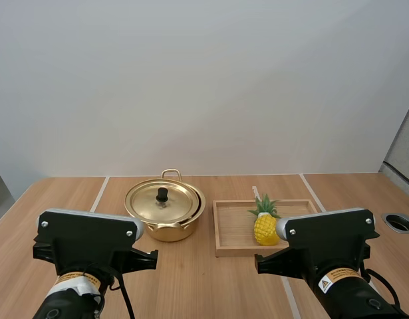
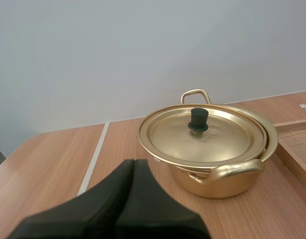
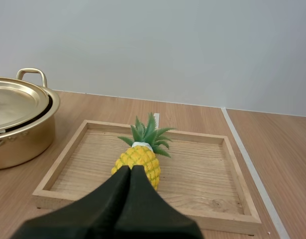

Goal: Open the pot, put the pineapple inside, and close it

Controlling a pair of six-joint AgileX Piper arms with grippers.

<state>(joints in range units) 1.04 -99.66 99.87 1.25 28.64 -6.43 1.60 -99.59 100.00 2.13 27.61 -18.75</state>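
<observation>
A gold pot (image 1: 165, 214) (image 2: 212, 154) (image 3: 18, 124) stands mid-table with its lid (image 1: 161, 202) (image 2: 205, 134) on, a black knob (image 1: 162, 195) (image 2: 198, 120) at the lid's centre. Right of it a small yellow pineapple (image 1: 265, 224) (image 3: 141, 158) with green leaves lies in a wooden tray (image 1: 231, 250) (image 3: 212, 169). My left gripper (image 2: 133, 164) is shut, its fingers together as one wedge, short of the pot. My right gripper (image 3: 130, 169) is shut too, pointing at the pineapple from just in front of the tray.
The wooden tabletop (image 1: 191, 279) carries pale inlaid strips (image 1: 99, 193) (image 1: 312, 193). A round cable hole (image 1: 398, 222) sits near the right edge. Both arms' wrists and grippers fill the near side of the high view.
</observation>
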